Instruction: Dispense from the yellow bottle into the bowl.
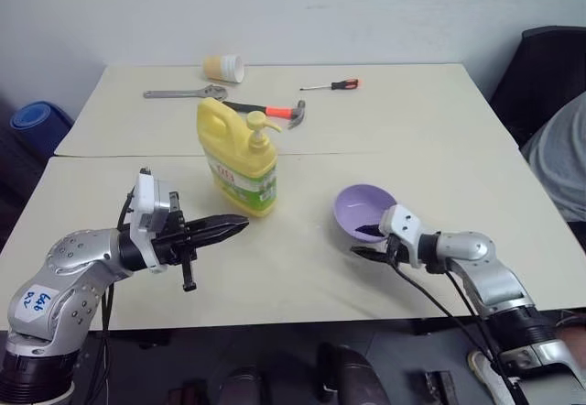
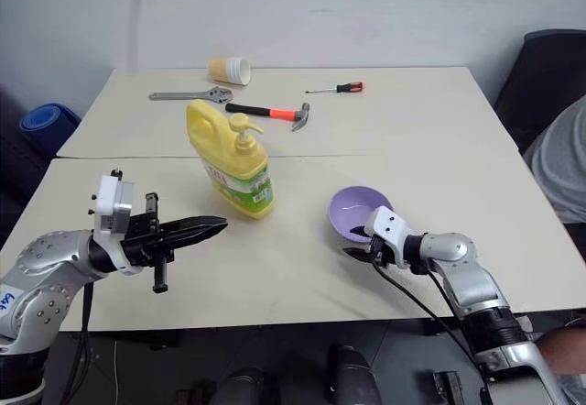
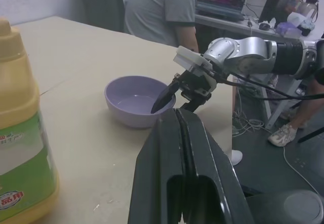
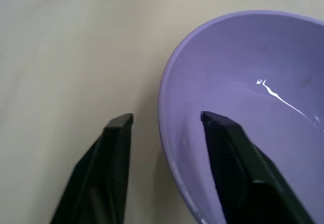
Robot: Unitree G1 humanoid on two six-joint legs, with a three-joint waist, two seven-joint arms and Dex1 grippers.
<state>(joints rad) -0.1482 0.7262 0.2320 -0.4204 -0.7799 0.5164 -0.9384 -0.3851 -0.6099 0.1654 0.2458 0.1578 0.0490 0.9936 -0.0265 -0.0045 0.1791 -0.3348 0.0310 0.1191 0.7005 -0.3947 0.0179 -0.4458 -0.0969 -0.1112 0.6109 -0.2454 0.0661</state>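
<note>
Bowl rim straddled by the right gripper

The lavender bowl is seen on the pale table; one black finger is placed inside its rim, the other outside, with the jaws parted.

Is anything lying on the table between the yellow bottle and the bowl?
No. In the left eye view, bare table separates the yellow bottle from the bowl; nothing lies between them.

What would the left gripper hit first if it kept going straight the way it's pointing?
Probably the right gripper at the bowl rim; the shut left gripper aims there in its wrist view, passing beside the yellow bottle, though depth is uncertain.
</note>
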